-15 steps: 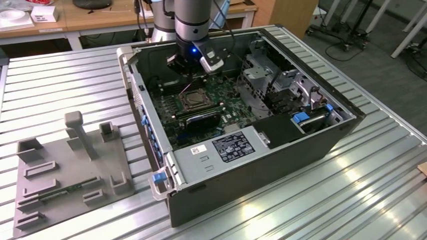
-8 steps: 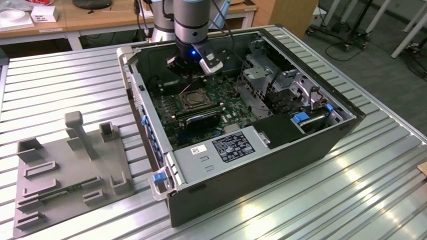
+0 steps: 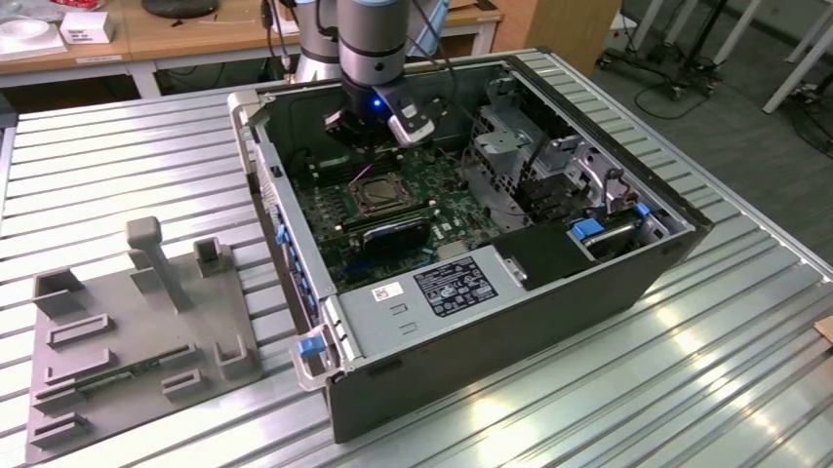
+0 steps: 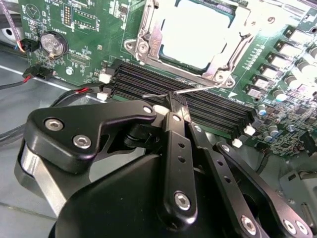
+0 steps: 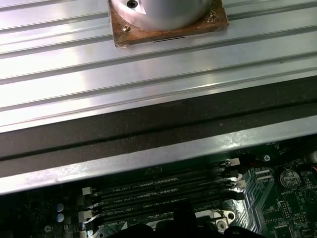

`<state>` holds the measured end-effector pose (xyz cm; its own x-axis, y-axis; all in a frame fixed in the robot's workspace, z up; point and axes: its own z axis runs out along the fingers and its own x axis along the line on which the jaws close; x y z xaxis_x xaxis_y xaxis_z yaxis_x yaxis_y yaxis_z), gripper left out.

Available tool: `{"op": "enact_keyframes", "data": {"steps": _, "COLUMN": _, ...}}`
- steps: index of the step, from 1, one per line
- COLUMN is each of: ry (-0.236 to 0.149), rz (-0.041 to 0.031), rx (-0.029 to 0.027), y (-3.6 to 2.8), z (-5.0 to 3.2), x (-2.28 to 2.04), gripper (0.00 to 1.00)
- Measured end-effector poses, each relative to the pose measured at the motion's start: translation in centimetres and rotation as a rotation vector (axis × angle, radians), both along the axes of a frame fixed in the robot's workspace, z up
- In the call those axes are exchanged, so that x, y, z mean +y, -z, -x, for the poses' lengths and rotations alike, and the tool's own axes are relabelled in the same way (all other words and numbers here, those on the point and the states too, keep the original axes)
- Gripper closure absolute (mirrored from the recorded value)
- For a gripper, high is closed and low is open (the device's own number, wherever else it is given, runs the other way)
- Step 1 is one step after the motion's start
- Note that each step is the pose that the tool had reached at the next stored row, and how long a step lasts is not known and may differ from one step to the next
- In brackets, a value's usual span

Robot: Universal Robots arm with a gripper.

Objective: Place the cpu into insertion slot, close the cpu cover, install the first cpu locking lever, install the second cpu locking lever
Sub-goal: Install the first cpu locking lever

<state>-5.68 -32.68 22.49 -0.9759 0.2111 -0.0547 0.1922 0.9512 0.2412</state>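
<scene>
On the exterior view's left a grey fixture tray (image 3: 131, 341) sits on the ribbed surface (image 3: 104, 166); to its right stands the open computer case (image 3: 521, 322), where the arm (image 3: 371, 49) hangs over the board just beside the insertion slot (image 3: 377, 192); in the second wrist view the cpu (image 4: 198, 32) lies seated there, the cpu cover (image 4: 148, 34) apparently folded flat over it; the gripper (image 4: 174, 105) is clenched on a thin wire locking lever (image 4: 203, 89) (the first, I'd guess) above the black memory slots (image 4: 208, 106); this step, to my eye, calls for pressing the lever down and tucking it under its catch.
</scene>
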Motion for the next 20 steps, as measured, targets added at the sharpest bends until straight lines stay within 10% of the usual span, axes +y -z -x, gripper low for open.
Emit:
{"op": "enact_keyframes", "data": {"steps": 16, "ry": 0.000, "rz": -0.0207, "rx": -0.0149, "y": 0.16, "z": 0.28, "x": -0.47, "gripper": 0.89}}
{"op": "enact_keyframes", "data": {"steps": 20, "ry": 0.000, "rz": -0.0467, "rx": -0.0232, "y": 0.23, "z": 0.44, "x": -0.54, "gripper": 0.89}}
